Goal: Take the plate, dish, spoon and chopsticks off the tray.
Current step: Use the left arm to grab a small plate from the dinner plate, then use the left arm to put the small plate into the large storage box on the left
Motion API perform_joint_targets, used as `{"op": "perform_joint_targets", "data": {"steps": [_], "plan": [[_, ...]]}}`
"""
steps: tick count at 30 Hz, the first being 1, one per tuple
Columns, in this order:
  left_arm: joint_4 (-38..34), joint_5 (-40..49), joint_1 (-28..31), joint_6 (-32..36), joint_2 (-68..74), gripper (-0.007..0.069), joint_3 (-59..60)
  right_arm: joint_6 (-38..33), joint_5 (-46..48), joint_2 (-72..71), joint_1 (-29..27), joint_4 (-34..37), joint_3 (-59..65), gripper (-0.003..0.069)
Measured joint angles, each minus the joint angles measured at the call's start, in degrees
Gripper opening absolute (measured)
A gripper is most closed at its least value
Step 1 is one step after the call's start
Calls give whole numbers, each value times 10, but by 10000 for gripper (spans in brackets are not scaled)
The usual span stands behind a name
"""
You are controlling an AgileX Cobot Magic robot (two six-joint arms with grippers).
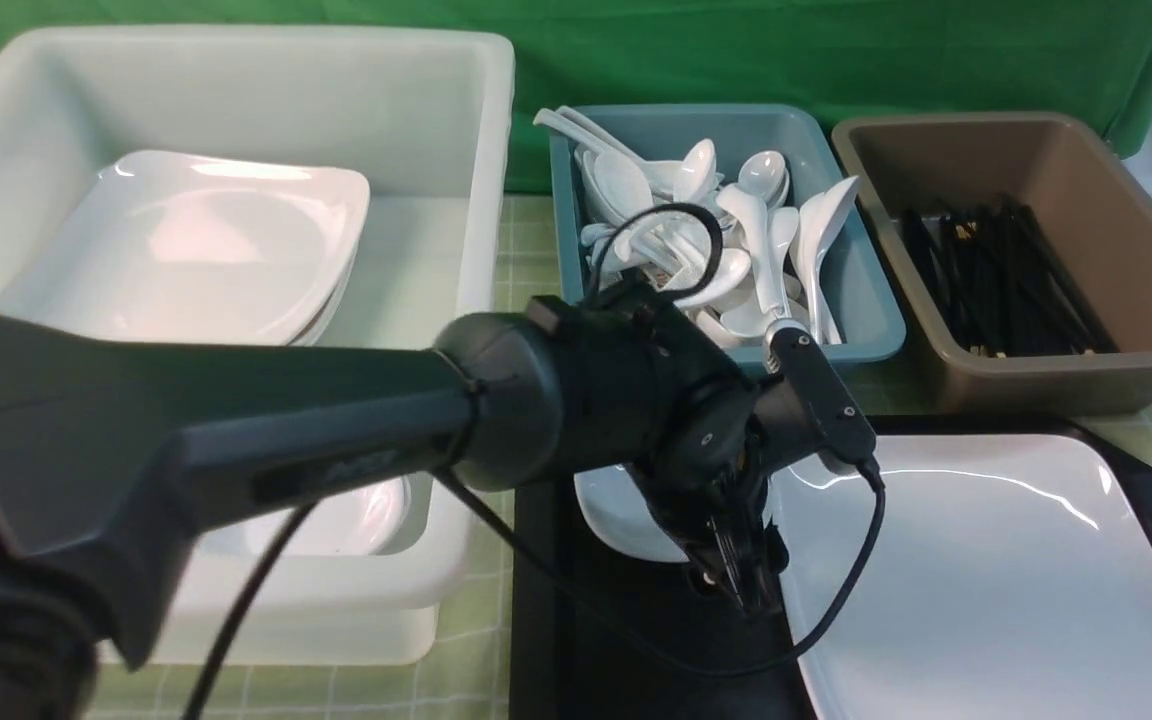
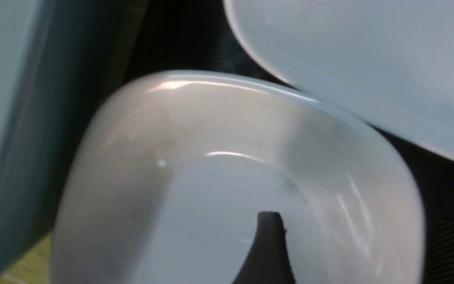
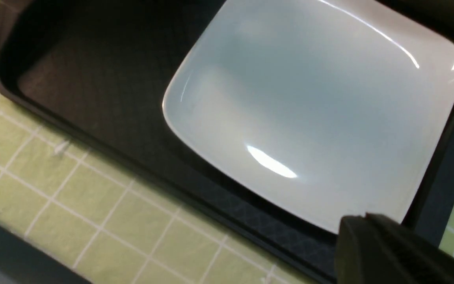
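We list the items from largest to smallest. The white tub stands at the far left and holds stacked white plates. The tray lies just to its right on the green checked cloth. The plate lies flat on the tray and fills its right part; in the right wrist view its corner sits close to the tray rim. The brown tub stands behind the tray at the far right and holds black chopsticks. The teal tub stands to its left and holds a heap of white spoons. The dish rests on the tray's left part, just beside the plate. The left gripper points down at the dish's right edge. In the left wrist view, one finger shows over the dish's inside; we cannot tell whether the jaws grasp the rim. Of the right gripper only a dark part shows near the plate's corner, but it is shut.
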Motion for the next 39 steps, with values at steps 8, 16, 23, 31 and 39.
{"op": "perform_joint_targets", "data": {"steps": [8, 16, 23, 31, 39], "plan": [[2, 2, -1, -2, 8, 134, -1, 0, 9, 0, 0, 1, 0, 38], [-11, 105, -30, -14, -92, 24, -4, 0, 7, 0, 0, 1, 0, 39], [8, 134, -57, -22, -268, 24, -4, 1, -45, 0, 0, 12, 0, 49], [69, 229, 51, -33, -388, 24, 46, 2, -155, 0, 0, 52, 0, 52], [49, 131, 193, 32, -388, 24, 217, 3, -180, 0, 0, 60, 0, 56]]}}
